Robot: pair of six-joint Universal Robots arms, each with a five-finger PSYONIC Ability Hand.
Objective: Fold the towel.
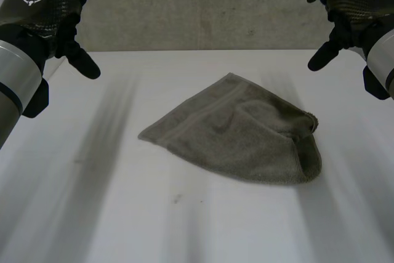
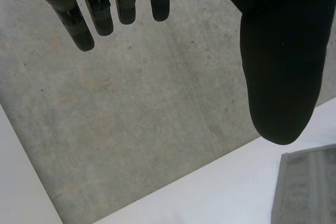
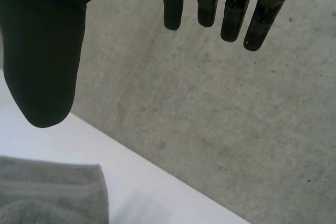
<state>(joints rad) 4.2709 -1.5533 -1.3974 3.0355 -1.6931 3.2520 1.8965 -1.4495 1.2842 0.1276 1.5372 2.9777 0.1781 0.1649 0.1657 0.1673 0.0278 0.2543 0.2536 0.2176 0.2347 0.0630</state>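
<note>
Left hand [image 1: 43,13] and right hand [image 1: 357,4] hang released and empty above the far corners, well apart from the grey towel [image 1: 246,137], which lies rumpled, partly doubled over, mid-way across the white table [image 1: 92,201].

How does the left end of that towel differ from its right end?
On the towel, the left end lies flat and thin, tapering to a corner; the right end is rounded and bulkier, seemingly doubled over. A woven band runs along the left end; the right end shows only plain pile. Both are the same grey-green cloth on the white table.
</note>
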